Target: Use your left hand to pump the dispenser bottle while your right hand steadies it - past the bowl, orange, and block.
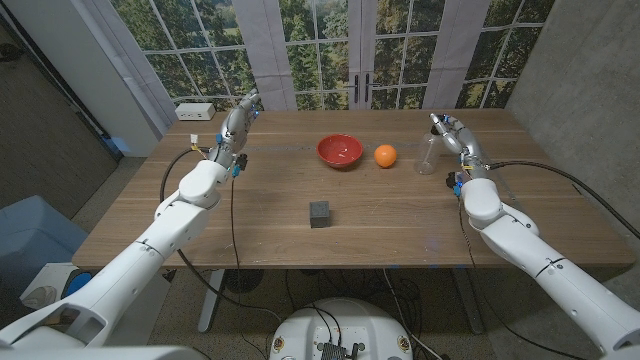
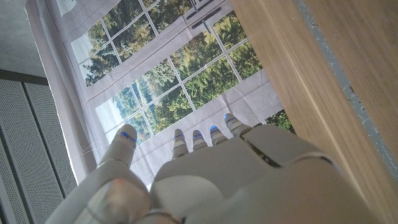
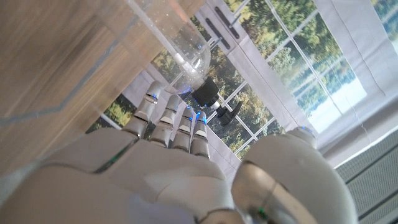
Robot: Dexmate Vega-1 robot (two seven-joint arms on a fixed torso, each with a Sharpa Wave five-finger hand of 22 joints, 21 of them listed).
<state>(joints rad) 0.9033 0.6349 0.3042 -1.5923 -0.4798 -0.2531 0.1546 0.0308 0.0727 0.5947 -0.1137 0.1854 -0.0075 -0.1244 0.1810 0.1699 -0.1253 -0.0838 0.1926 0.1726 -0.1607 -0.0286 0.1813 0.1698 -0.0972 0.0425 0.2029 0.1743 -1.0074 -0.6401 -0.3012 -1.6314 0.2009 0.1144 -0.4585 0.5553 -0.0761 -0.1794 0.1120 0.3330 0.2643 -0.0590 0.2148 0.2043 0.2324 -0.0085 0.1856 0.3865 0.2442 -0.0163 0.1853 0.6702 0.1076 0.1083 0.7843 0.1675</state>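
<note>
Dispenser bottle (image 1: 430, 152), clear-bodied with a dark pump on top, stands upright near the tabletop's far right corner, its long axis vertical; in the right wrist view the pump's spout (image 3: 231, 112) sticks out sideways from the collar, though which edge of the tabletop it faces I cannot tell. The right hand (image 1: 455, 138) is raised just beside the bottle on its right side, fingers (image 3: 177, 118) extended and reaching toward the body; whether they actually touch the plastic is unclear, and I would not call it a grip yet. The left hand (image 1: 238, 122) is well apart from the bottle, up near the far left corner of the wooden table (image 1: 250, 215), fingers spread and holding nothing. Between the two hands, along the far half of the tabletop, sit the red bowl (image 1: 340, 151) and, just beside it toward the bottle, the orange (image 1: 385, 155); the dark block (image 1: 320, 213) sits nearer the middle. By my judgement the task has barely begun: steadying is only being set up, and the left hand has the whole reach across, past bowl, orange and block, plus the pumping itself ahead of it.
</note>
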